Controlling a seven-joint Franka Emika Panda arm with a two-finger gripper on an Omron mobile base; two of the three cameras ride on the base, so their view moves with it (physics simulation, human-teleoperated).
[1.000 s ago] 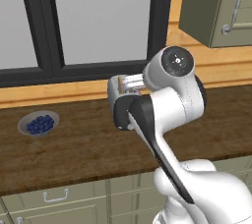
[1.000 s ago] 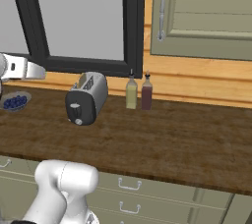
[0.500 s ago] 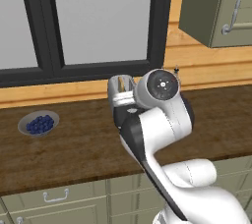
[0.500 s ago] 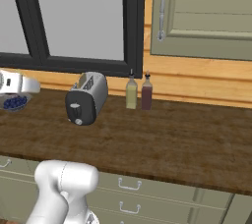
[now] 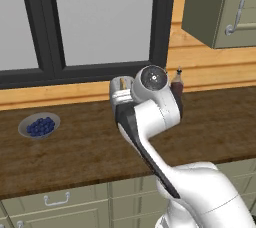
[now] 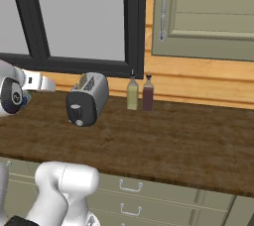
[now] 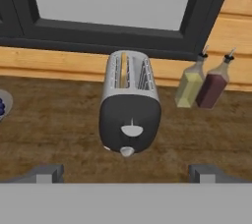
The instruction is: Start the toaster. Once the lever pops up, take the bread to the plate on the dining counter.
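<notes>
The silver toaster [image 7: 130, 110] stands on the wooden wall counter [image 7: 59, 120] below the window, its black front panel and white knob facing me. The bread [image 7: 123, 68] stands upright in its left slot, only the tan top edge showing. A small lever [image 7: 127, 152] sticks out partway down the panel, above the knob. My gripper [image 7: 127, 174] hangs in front of the toaster, short of the lever, open and holding nothing. In the right base view the hand [image 6: 34, 82] is left of the toaster [image 6: 88, 98]. My arm hides most of the toaster [image 5: 119, 88] in the left base view. The plate and dining counter are out of view.
Two bottles, one yellow-green [image 7: 189, 88] and one dark red [image 7: 214, 85], stand right of the toaster against the wall. A grey bowl of blueberries [image 5: 39, 125] sits far left on the counter. Wall cabinets [image 6: 208, 17] hang upper right.
The hand has come down and swung in towards the toaster's front. The jaws have stayed wide apart. Toaster, bottles and bowl have not moved.
</notes>
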